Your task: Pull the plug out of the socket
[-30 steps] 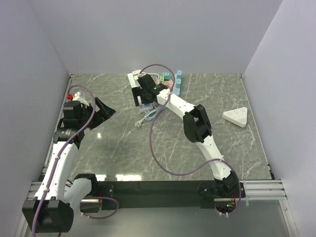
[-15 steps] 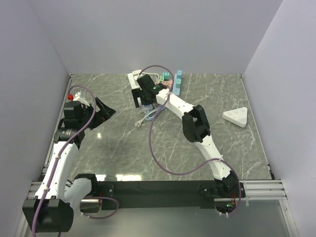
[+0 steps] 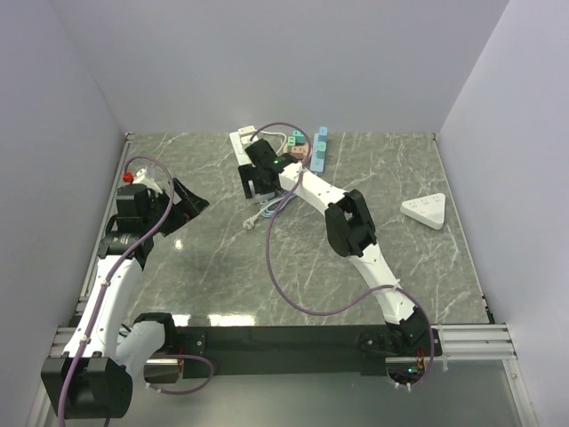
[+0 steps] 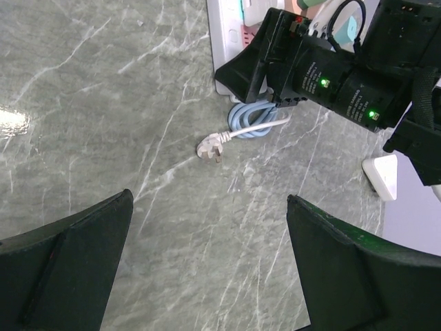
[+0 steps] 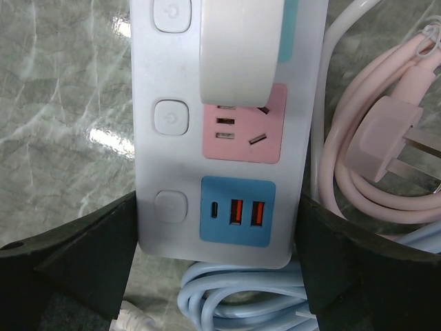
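1. Plug point(image 5: 241, 48): sits pushed into the power strip point(image 5: 165, 162), above the pink socket point(image 5: 241, 131).
2. Right gripper point(image 5: 217, 203): closed on the strip's end.
3. Left gripper point(image 4: 210, 200): hangs wide open, well apart.

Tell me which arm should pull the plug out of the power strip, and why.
Left. The right gripper grips the power strip's end, with the white plug just ahead. The left gripper hangs open and free, over the left side of the table.
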Motion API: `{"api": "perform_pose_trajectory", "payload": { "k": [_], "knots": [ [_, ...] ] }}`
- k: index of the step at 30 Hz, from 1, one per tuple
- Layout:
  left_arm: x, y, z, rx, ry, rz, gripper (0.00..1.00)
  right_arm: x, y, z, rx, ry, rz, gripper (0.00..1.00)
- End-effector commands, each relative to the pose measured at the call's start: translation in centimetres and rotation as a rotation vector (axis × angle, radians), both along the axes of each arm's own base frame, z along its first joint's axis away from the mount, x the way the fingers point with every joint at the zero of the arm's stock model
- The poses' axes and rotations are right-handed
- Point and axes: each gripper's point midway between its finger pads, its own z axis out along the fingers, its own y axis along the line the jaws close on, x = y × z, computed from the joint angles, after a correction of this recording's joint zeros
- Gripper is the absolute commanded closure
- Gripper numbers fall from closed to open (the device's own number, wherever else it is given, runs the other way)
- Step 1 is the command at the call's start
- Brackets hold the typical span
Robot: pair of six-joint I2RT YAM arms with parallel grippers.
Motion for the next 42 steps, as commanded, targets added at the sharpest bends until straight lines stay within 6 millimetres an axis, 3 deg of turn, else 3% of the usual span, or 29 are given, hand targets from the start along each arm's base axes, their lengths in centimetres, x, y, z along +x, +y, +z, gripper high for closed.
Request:
{"api": "perform_pose_trajectory", "payload": {
  "k": [1,2,7,11,13,16,17,22,25,28,30,33,34,35,36,37,40,42],
  "knots": [
    [0.2,-0.3,1.1,-0.005,-0.052,-0.014,0.00,-1.3,0.6,0.1,0.003,0.018,0.019,0.57],
    [0.3,-0.2,1.0,-0.004,-0.049,-0.013,0.00,-1.7,0.3,0.3,0.002,0.025,0.019,0.66],
    [0.2,-0.3,1.3,-0.012,-0.056,-0.012,0.01,-3.9,-0.2,1.2,0.002,0.031,0.024,0.82],
    [0.2,-0.4,1.4,-0.026,-0.065,-0.008,0.01,-8.7,0.0,1.2,-0.041,0.046,0.092,0.96],
    [0.2,-0.5,1.2,-0.033,-0.059,-0.007,0.01,-10.7,0.1,1.0,-0.062,0.059,0.110,0.98],
    [0.3,-0.3,0.9,-0.035,-0.050,0.006,0.01,-15.6,-0.2,0.4,-0.078,0.109,0.145,1.00],
    [0.3,-0.2,0.9,-0.032,-0.050,0.012,0.01,-16.2,-0.7,0.3,-0.078,0.120,0.135,1.00],
    [0.1,-0.2,0.2,-0.030,-0.029,0.013,0.01,-23.0,-1.5,-0.4,-0.068,0.173,0.186,1.00],
    [0.0,-0.2,-0.5,-0.032,-0.016,0.016,0.01,-27.6,-4.1,-2.6,-0.129,0.238,0.224,1.00],
    [-0.3,-0.4,-1.6,-0.045,0.005,0.011,0.01,-30.5,-5.8,-3.3,-0.139,0.262,0.251,1.00],
    [-0.5,-0.7,-2.6,-0.062,0.030,-0.001,0.02,-31.3,-5.9,-3.2,-0.111,0.267,0.257,0.96],
    [-0.5,-1.2,-3.6,-0.093,0.054,-0.015,0.05,-31.2,-6.0,-1.9,-0.085,0.240,0.247,0.63],
    [-0.6,-1.5,-3.7,-0.105,0.059,-0.026,0.07,-30.7,-5.4,-0.5,-0.058,0.210,0.248,0.48],
    [-0.5,-1.6,-3.7,-0.112,0.057,-0.031,0.08,-30.2,-5.0,0.4,-0.049,0.187,0.245,0.41],
    [-0.4,-1.7,-3.8,-0.115,0.063,-0.033,0.09,-30.0,-5.2,1.1,-0.064,0.181,0.240,0.37],
    [-0.4,-1.8,-3.7,-0.119,0.062,-0.043,0.11,-28.9,-4.2,3.0,-0.043,0.137,0.236,0.31],
    [0.0,-2.9,-2.9,-0.114,0.051,-0.091,0.18,-28.0,-2.7,6.4,0.011,0.088,0.248,0.27],
    [0.2,-3.3,-3.4,-0.107,0.071,-0.108,0.22,-27.6,-2.2,8.0,0.035,0.057,0.247,0.21]
  ]
}}
